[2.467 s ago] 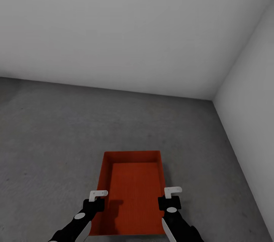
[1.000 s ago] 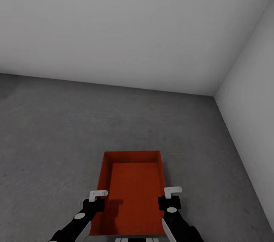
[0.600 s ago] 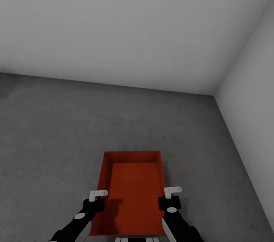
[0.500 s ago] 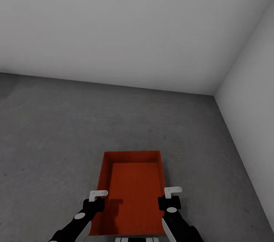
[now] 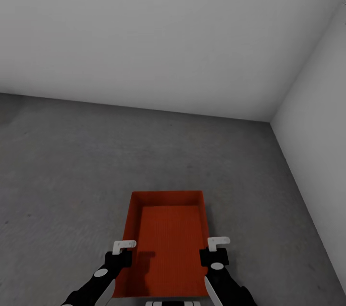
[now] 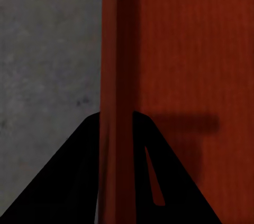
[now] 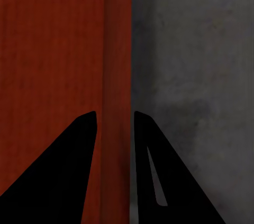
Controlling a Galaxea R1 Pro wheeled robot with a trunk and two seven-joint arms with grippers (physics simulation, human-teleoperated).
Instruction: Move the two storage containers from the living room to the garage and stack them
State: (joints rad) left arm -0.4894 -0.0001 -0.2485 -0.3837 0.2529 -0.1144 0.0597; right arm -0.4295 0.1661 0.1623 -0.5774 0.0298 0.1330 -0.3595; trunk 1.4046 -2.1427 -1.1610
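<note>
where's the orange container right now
In the head view the storage container sits low at centre, held over the grey concrete floor between the left gripper and right gripper, each clamping a side wall.

An orange-red, finely ribbed container (image 5: 168, 243) is held over mottled grey floor (image 5: 62, 171) below plain white walls (image 5: 158, 31).
</note>
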